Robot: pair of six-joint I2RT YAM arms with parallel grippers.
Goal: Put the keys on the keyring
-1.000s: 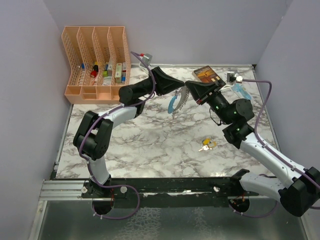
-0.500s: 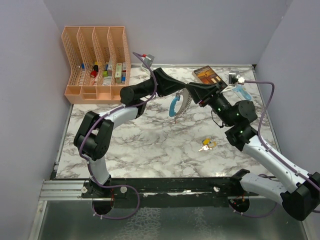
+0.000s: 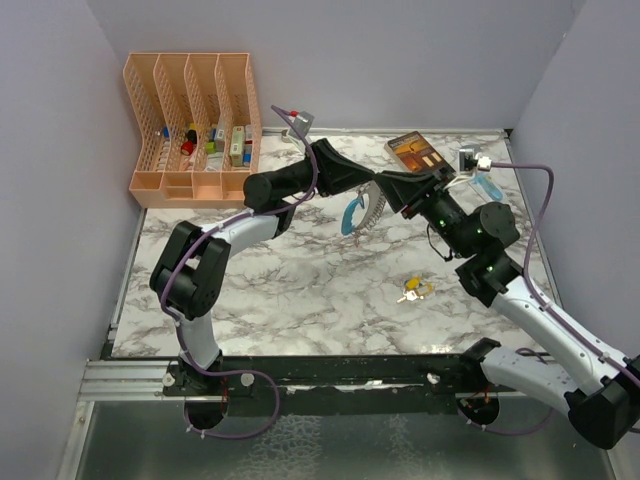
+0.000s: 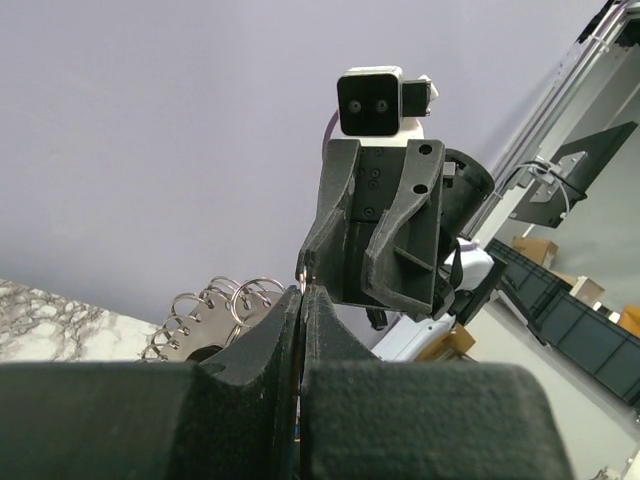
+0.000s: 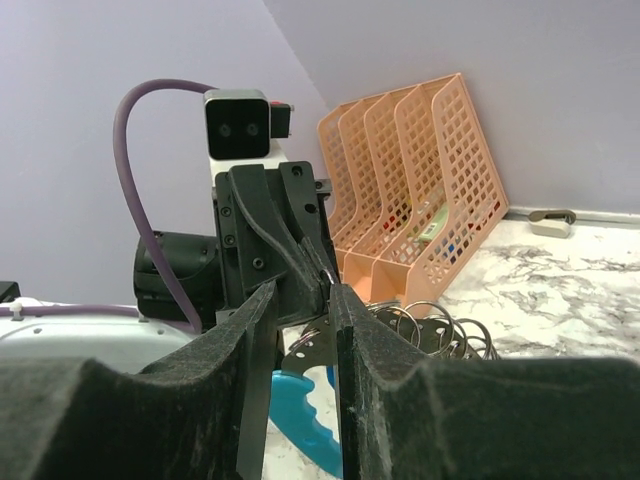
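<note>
The keyring hangs above the table's middle back, with a light-blue curved piece and fanned grey metal pieces. My left gripper is shut on its thin ring; in the left wrist view the jaws are pressed together and the grey ringed pieces fan out to the left. My right gripper faces it tip to tip. In the right wrist view its jaws stand narrowly apart either side of the left fingertips, with the light-blue piece below. Small keys with a yellow head lie on the marble table.
An orange file organiser with small items stands at the back left and also shows in the right wrist view. A brown book and a light-blue object lie at the back right. Grey walls enclose the table.
Both grippers and the hanging keyring have shifted slightly right, still tip to tip. The keys on the table have not moved.
</note>
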